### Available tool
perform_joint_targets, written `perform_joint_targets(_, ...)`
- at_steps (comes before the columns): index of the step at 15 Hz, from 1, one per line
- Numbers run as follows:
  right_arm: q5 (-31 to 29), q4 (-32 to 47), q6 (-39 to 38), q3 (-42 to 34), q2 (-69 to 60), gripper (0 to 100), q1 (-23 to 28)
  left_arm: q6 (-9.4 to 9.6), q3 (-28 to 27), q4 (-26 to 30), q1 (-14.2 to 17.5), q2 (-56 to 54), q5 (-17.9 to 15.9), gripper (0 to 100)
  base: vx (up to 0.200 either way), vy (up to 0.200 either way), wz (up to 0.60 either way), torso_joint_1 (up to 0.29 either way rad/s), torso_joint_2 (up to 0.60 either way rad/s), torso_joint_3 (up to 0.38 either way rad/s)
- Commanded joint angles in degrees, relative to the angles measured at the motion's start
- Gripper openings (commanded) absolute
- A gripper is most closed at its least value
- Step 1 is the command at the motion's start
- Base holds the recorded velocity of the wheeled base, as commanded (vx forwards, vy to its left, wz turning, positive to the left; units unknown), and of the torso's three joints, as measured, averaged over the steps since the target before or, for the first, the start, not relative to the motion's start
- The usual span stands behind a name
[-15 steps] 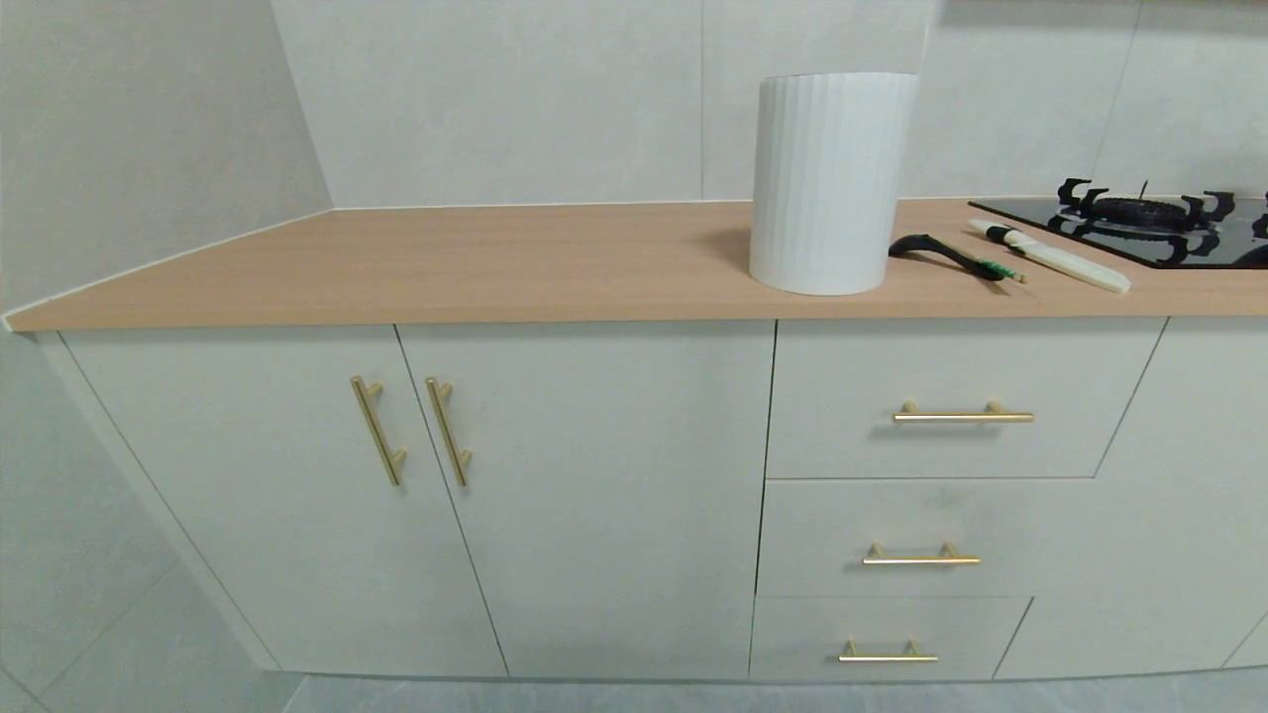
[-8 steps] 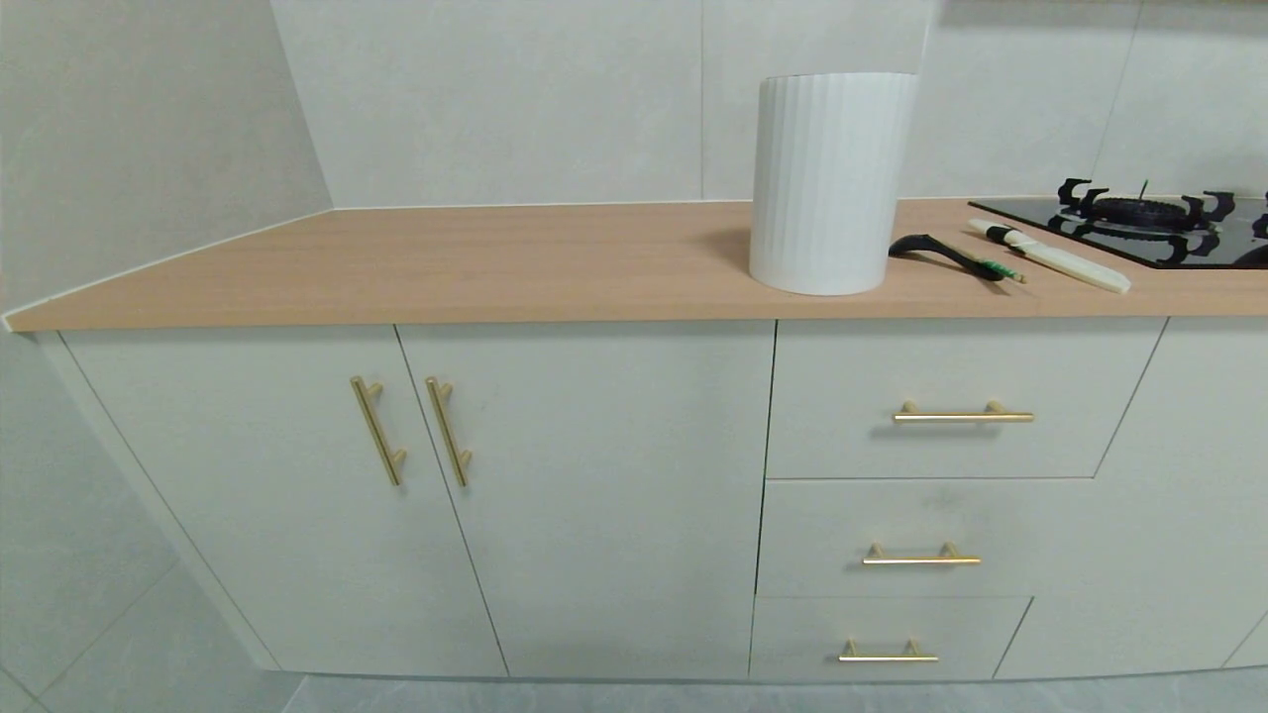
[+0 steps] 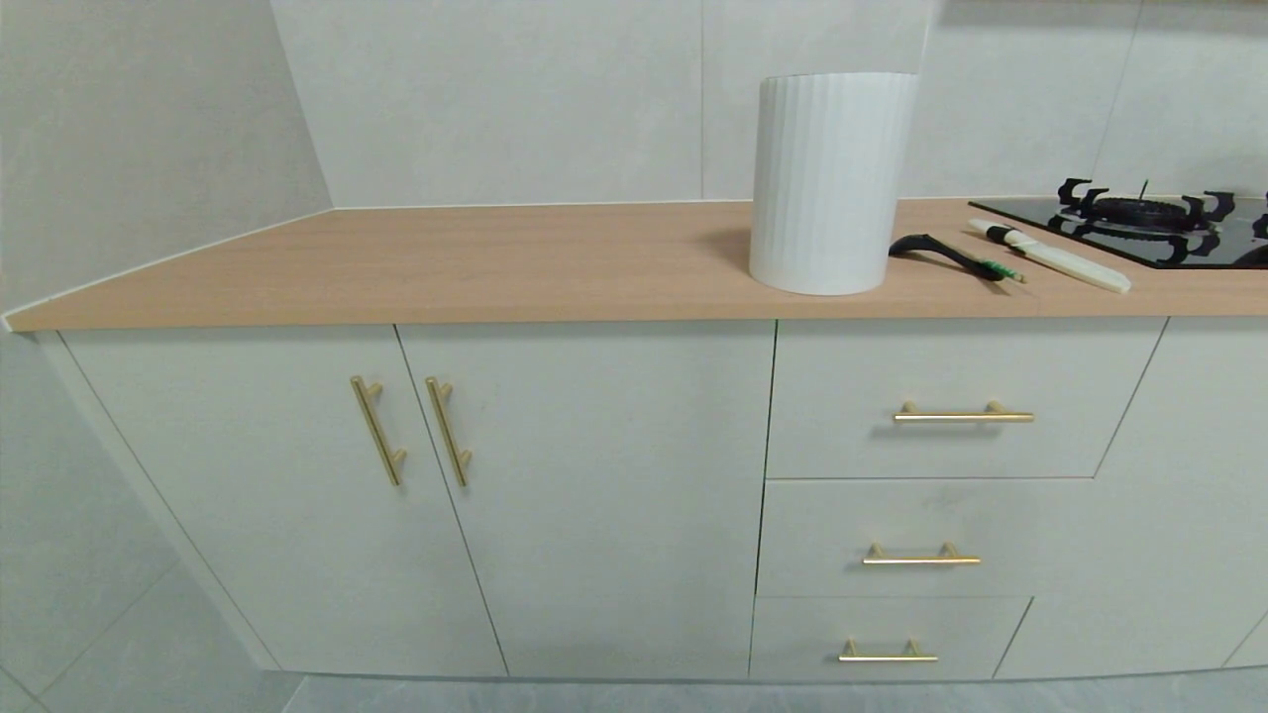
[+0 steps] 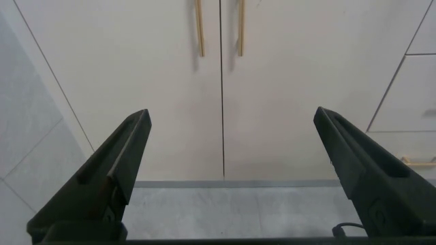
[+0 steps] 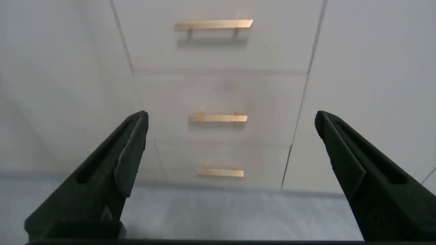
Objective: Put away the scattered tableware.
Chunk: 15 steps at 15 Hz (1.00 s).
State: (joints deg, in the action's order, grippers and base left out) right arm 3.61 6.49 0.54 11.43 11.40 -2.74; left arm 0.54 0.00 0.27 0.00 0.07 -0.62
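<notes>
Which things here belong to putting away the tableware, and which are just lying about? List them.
Job: black curved-handled utensil with green tip; cream-white knife-like utensil with black band; tall white ribbed cylindrical container, likely their holder.
Just there: black glass gas hob; wooden countertop; pale drawers with brass handles; pale double cabinet doors.

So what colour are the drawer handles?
Gold; the slim metal drawer handles show best in the head view.
</notes>
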Motion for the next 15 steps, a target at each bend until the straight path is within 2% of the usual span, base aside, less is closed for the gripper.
perform_joint_targets(1, 0.6, -1.7, 1.8, 3.3, 22.4, 100, -2.5, -0.01, 0.0, 0.0, 0.0, 0.0, 0.0, 100, 0.0, 0.0, 0.0, 0.0, 0.0, 0.0)
perform_joint_targets(2, 0.6, -2.3, 1.8, 3.8, 23.9, 100, -2.6, -0.01, 0.0, 0.0, 0.0, 0.0, 0.0, 100, 0.0, 0.0, 0.0, 0.0, 0.0, 0.0)
perform_joint_targets(3, 0.8, -5.4, 2.0, 6.5, 36.9, 100, -2.9, -0.01, 0.0, 0.0, 0.0, 0.0, 0.0, 100, 0.0, 0.0, 0.0, 0.0, 0.0, 0.0)
perform_joint_targets(4, 0.7, -5.9, 2.0, 7.2, 39.6, 100, -3.1, -0.01, 0.0, 0.0, 0.0, 0.0, 0.0, 100, 0.0, 0.0, 0.0, 0.0, 0.0, 0.0)
perform_joint_targets(6, 0.6, -11.8, 1.7, 9.7, 56.2, 100, -3.4, -0.01, 0.0, 0.0, 0.0, 0.0, 0.0, 100, 0.0, 0.0, 0.0, 0.0, 0.0, 0.0)
perform_joint_targets(8, 0.4, -20.9, 1.6, 11.2, 70.5, 100, -3.4, -0.01, 0.0, 0.0, 0.0, 0.0, 0.0, 100, 0.0, 0.0, 0.0, 0.0, 0.0, 0.0)
perform_joint_targets(11, 0.2, -33.0, 1.7, 11.2, 84.0, 100, -3.4, -0.01, 0.0, 0.0, 0.0, 0.0, 0.0, 100, 0.0, 0.0, 0.0, 0.0, 0.0, 0.0)
perform_joint_targets(12, -0.1, -40.9, 1.7, 11.9, 91.9, 100, -3.2, -0.01, 0.0, 0.0, 0.0, 0.0, 0.0, 100, 0.0, 0.0, 0.0, 0.0, 0.0, 0.0)
perform_joint_targets(15, -1.5, -54.7, 1.8, 14.0, 104.5, 100, -3.1, -0.01, 0.0, 0.0, 0.0, 0.0, 0.0, 100, 0.0, 0.0, 0.0, 0.0, 0.0, 0.0)
